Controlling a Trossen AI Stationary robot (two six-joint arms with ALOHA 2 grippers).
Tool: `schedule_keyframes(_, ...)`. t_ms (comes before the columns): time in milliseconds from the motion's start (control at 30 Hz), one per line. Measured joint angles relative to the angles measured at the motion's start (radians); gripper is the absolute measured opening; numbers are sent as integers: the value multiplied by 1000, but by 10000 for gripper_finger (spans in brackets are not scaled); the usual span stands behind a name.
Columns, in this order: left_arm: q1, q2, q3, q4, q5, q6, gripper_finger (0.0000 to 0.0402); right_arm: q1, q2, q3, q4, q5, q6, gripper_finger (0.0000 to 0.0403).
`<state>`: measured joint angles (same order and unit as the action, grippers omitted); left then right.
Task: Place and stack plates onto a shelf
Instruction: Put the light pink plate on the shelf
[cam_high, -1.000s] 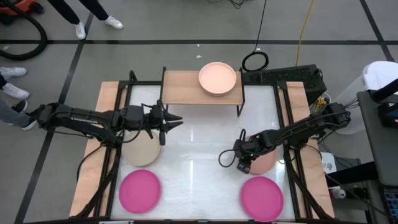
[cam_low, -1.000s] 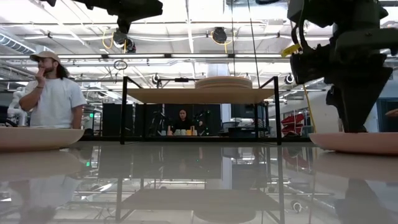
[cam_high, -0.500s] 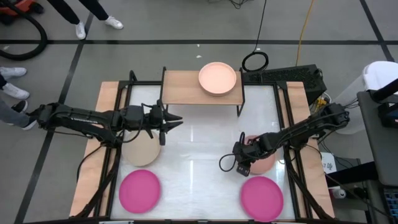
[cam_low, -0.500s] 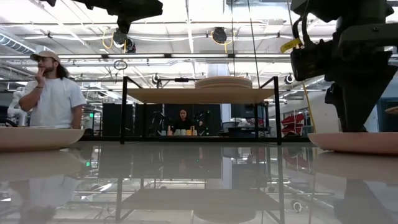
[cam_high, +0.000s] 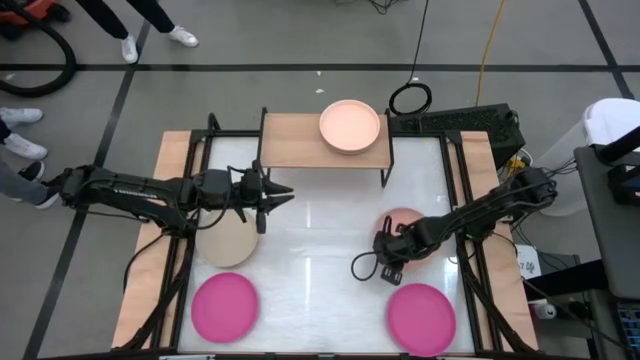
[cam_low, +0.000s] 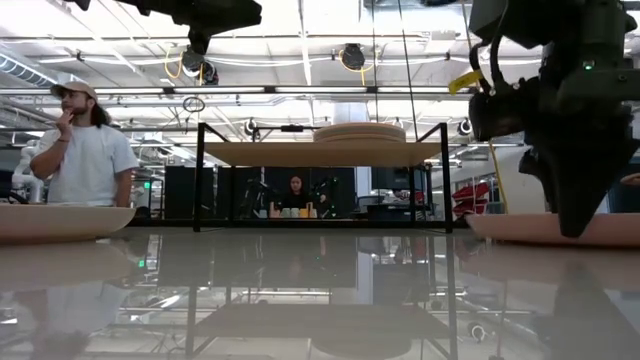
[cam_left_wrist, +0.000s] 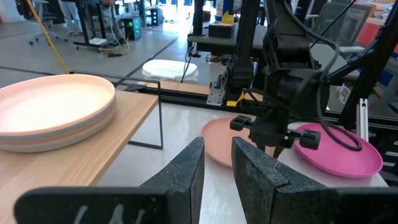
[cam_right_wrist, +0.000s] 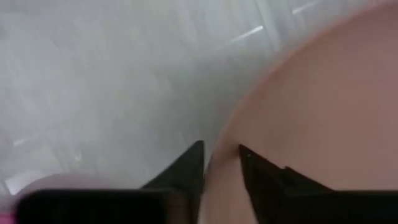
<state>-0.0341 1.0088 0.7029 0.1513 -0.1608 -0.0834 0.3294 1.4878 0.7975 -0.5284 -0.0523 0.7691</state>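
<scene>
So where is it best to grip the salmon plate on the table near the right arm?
At its rim, on the edge facing the table's middle. The salmon plate lies flat, so only the thin raised lip offers hold; the right gripper already has its jaws astride that edge.

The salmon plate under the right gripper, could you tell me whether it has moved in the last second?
Yes. In the high view the salmon plate now lies nearer the shelf and farther from the magenta plate, with the right gripper at its rim.

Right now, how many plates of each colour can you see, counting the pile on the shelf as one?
Magenta plates: 2
Salmon plate at the right gripper: 1
Beige plate under the left arm: 1
Peach pile on the shelf: 1
Total: 5
</scene>
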Motion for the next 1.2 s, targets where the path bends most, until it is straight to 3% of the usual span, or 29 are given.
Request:
schedule_keyframes(133, 0, 0, 0, -1, -6, 2, 88, 0, -41, 15, 1, -10, -45, 13)
schedule_keyframes(367, 0, -36, 0, -2, -7, 13, 88, 6, -137, 130, 0, -15, -133, 2)
schedule_keyframes(567, -1, -133, 0, -4, -33, 38, 88, 3, -150, 373, 1, 123, -404, 1)
schedule_keyframes(833, 0, -271, 0, -68, -143, 83, 88, -121, -20, 671, 16, 241, -884, 1)
schedule_keyframes(1033, 0, -333, 0, -94, -189, 105, 88, -258, 116, 748, 131, 231, -1243, 0)
schedule_keyframes(1200, 0, -338, 0, -120, -189, 108, 88, -362, 219, 763, 235, 128, -1407, 0)
